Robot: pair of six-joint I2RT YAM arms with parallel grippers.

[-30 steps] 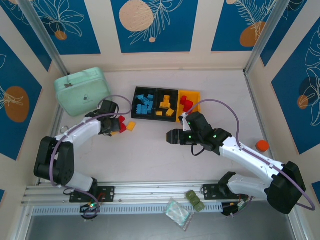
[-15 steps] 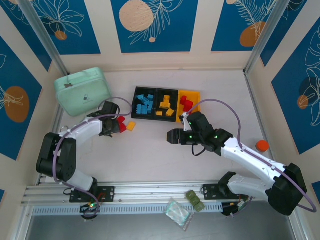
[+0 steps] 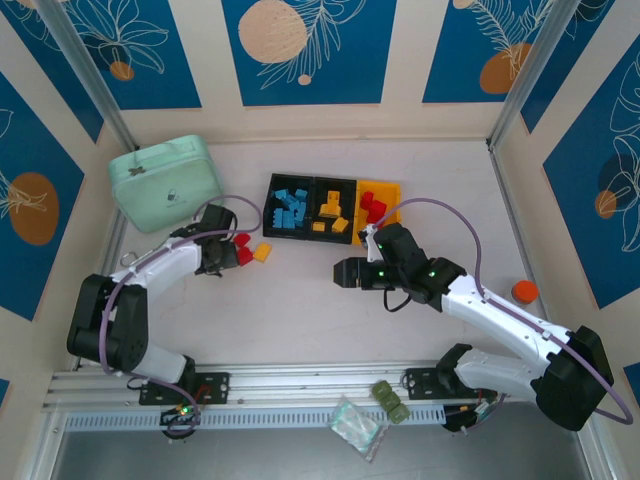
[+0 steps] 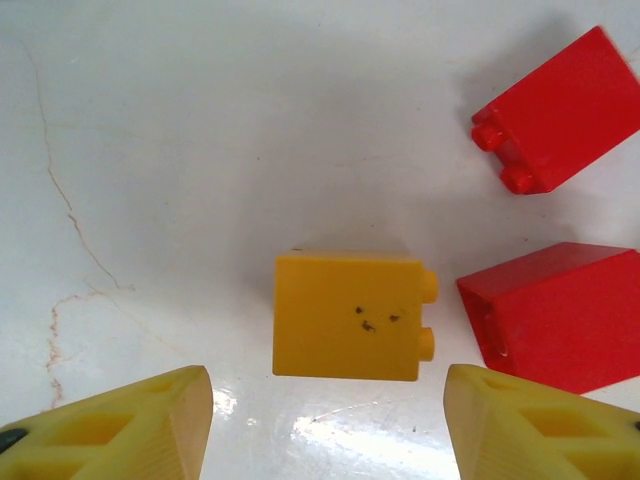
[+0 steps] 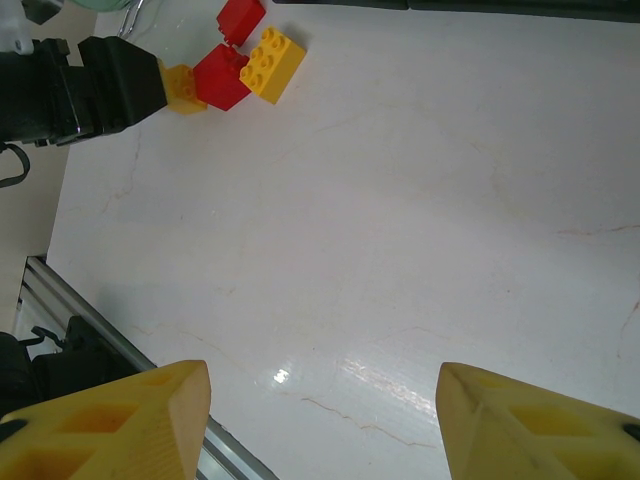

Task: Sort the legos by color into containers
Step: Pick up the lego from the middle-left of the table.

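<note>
Lego (image 4: 345, 317), yellow, sits just ahead of left tool (image 4: 325, 400), spread apart, nothing clamped; right tool (image 5: 322, 385) likewise apart over table (image 5: 400, 200).

My overhead feed is bright, even and sharp across the bench (image 3: 300, 320). On my left wrist feed the yellow lego (image 4: 345, 315) throws a faint shadow upward, white glare sits just below it, and the left end effector's (image 4: 328, 425) fingertips (image 4: 130, 425) look soft.

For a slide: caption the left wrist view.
Open left tool poised over a yellow lego, two red legos beside it.
</note>
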